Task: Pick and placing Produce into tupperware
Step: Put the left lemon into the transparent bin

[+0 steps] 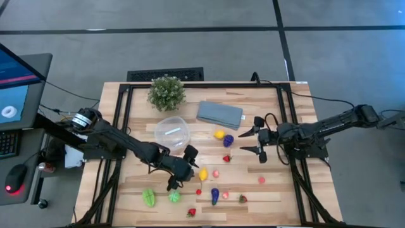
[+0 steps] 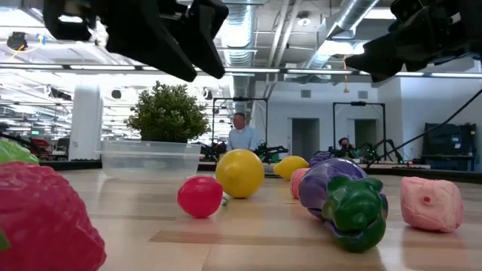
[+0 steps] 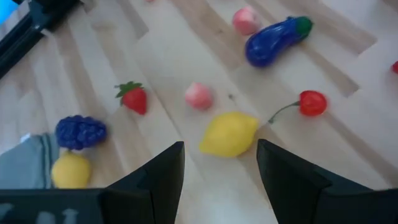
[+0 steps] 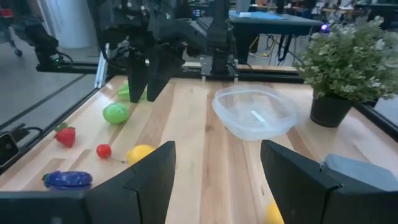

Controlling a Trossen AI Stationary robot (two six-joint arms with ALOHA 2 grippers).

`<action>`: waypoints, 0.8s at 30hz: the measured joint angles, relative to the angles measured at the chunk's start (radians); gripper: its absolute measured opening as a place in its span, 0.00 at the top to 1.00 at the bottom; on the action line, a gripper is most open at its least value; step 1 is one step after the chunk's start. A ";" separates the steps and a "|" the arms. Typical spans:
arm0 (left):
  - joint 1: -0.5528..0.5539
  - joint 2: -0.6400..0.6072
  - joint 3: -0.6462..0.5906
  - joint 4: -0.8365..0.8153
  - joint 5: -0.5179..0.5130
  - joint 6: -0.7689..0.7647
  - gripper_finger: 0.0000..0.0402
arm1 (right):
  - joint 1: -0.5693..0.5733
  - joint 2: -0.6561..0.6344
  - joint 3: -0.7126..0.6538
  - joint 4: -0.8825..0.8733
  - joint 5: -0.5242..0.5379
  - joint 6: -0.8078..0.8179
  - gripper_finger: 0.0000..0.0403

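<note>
1. Between our left gripper's (image 3: 221, 171) parted fingers, just ahead, lies a yellow lemon (image 3: 229, 133) (untouched).
2. Beside it, toward the arm's base, we see the tupperware (image 1: 172, 132), empty.
3. Our right gripper (image 1: 254, 141) hangs open near a purple berry cluster (image 1: 228, 140).

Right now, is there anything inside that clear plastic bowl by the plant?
No produce shows inside the tupperware; through its clear walls only the wooden table is visible. Nothing covers it, and the toy pieces lie outside it.
</note>
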 joint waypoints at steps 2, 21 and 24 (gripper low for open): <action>0.021 0.000 0.000 0.004 -0.005 -0.010 0.52 | 0.000 0.000 0.000 -0.003 0.011 0.000 0.35; 0.323 0.182 0.151 0.005 0.046 -0.246 0.52 | -0.028 -0.005 -0.002 -0.041 0.032 -0.006 0.35; 0.331 0.273 0.259 -0.069 0.044 -0.257 0.52 | -0.025 -0.014 0.000 -0.072 0.032 0.005 0.35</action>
